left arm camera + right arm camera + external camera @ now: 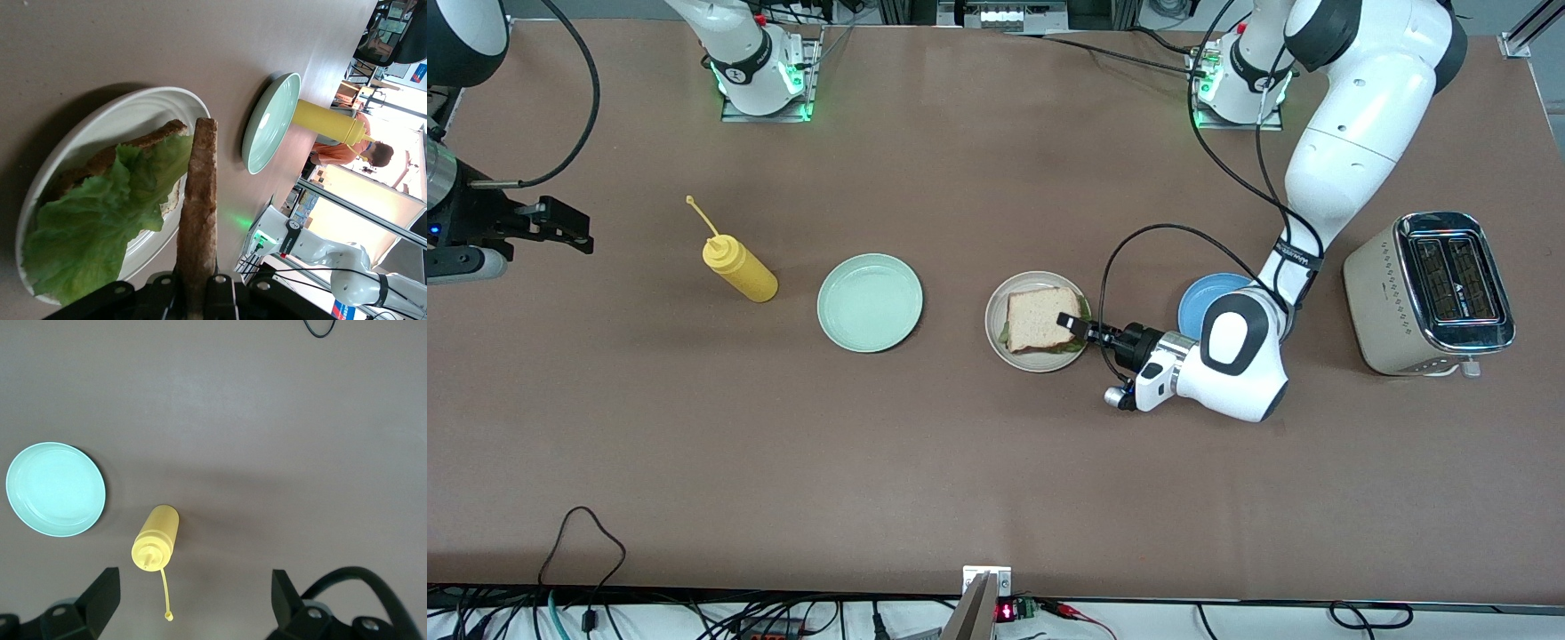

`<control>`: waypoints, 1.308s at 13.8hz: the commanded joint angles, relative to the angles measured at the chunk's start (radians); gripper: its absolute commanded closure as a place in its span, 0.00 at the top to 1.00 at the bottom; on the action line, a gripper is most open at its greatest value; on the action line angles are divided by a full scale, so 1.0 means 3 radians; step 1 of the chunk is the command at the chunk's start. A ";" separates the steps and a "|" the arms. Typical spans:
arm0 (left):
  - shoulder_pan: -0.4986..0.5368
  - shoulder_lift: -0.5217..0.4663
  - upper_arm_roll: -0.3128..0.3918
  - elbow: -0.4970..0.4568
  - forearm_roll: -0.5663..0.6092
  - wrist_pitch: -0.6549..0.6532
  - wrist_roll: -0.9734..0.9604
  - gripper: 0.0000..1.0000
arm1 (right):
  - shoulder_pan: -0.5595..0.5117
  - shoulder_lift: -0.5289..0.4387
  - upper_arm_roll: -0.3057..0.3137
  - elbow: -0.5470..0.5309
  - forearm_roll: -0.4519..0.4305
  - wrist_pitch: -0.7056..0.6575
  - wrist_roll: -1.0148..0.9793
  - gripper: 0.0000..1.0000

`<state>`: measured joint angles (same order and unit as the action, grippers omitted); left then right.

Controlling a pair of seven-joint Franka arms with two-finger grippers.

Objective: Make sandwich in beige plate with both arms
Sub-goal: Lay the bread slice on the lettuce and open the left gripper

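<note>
Left wrist view shows the left gripper [200, 293] with jaws clamped on the top bread slice [197, 220], held flat over the lettuce [100, 227] on the beige plate [87, 133]. The right gripper [193, 600] waits, jaws wide, over the mustard bottle [155, 537].

Left pincer [197, 300] grips a bread slice [197, 220], held flat — seemingly above lettuce [100, 227] on the beige plate [100, 127].
</note>
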<state>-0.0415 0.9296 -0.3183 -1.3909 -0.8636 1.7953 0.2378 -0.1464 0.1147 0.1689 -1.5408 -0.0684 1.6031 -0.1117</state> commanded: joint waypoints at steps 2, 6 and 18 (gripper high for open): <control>0.0026 0.0025 0.0023 0.0055 -0.0046 -0.0012 0.0077 0.07 | 0.0114 -0.0055 -0.0072 -0.0064 0.0054 -0.0021 0.0040 1.00; 0.0036 0.0153 0.0038 0.0060 -0.0056 -0.0012 0.0332 0.16 | 0.0309 -0.0121 -0.0246 -0.0151 0.0054 -0.0021 0.0040 1.00; 0.0240 0.0097 0.0135 0.0096 0.0546 0.0019 0.0343 1.00 | 0.0309 -0.0142 -0.0231 -0.0156 0.0054 -0.0082 0.0035 1.00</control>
<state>0.0140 0.9797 -0.2765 -1.3593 -0.7411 1.8066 0.3266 -0.0603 0.0992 0.1064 -1.5626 -0.0671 1.5817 -0.1103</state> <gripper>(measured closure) 0.000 0.000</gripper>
